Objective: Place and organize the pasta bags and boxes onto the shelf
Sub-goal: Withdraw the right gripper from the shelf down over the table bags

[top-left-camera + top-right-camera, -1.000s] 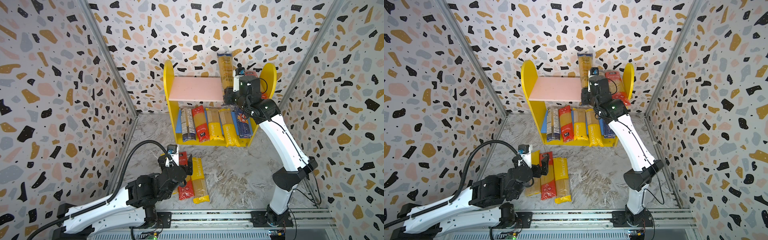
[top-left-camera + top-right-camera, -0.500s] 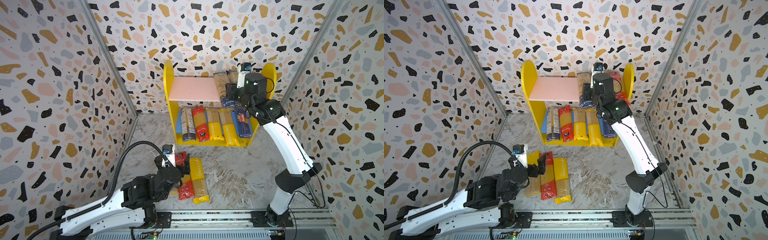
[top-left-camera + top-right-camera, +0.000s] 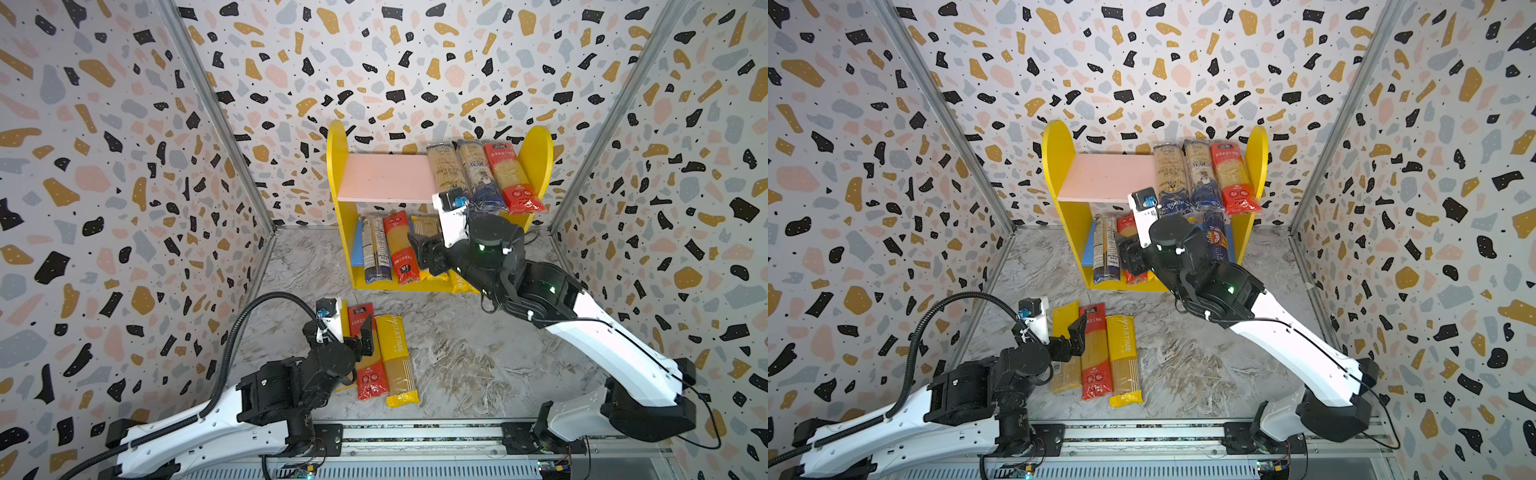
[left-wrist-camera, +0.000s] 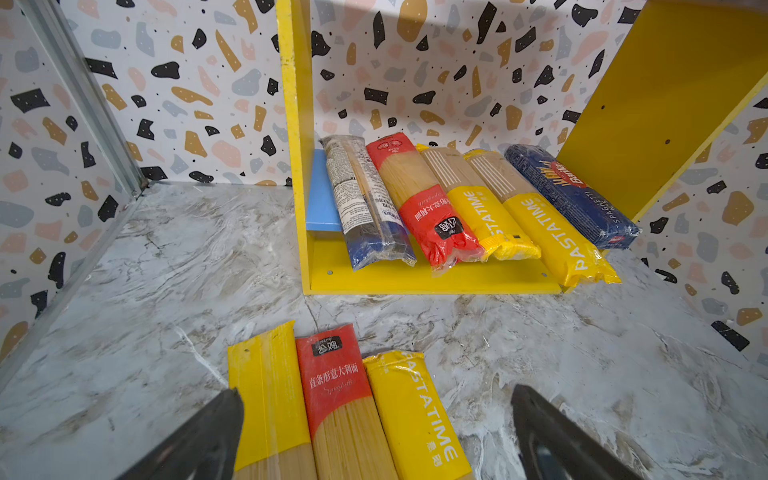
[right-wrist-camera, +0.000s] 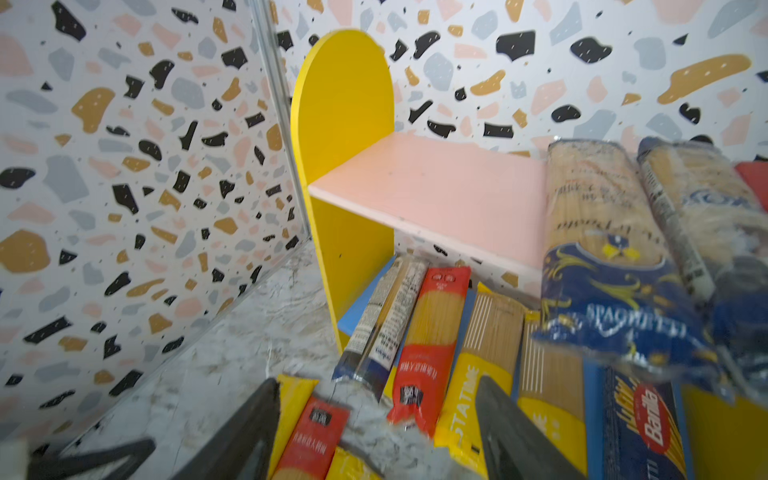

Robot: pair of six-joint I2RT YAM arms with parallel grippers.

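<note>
Left wrist: marbled floor (image 4: 166, 270), terrazzo walls (image 4: 187, 83), shelf (image 4: 415, 284).

Lays the formerly upright navy-and-clear pack (image 3: 445, 172) flat on the pink upper board (image 3: 382, 178), parts the jaws of the right gripper (image 3: 419, 254) to let it go, and draws back down before the blue lower board (image 3: 356, 250).

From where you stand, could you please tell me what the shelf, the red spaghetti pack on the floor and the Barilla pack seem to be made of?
Shelf: probably painted wood or fibreboard, matte; flat panels with screw holes.
Red spaghetti pack: glossy plastic film; clear lower part shows strands.
Barilla pack: seemingly printed cardboard, dull sheen, straight edges, though I cannot be sure.
</note>
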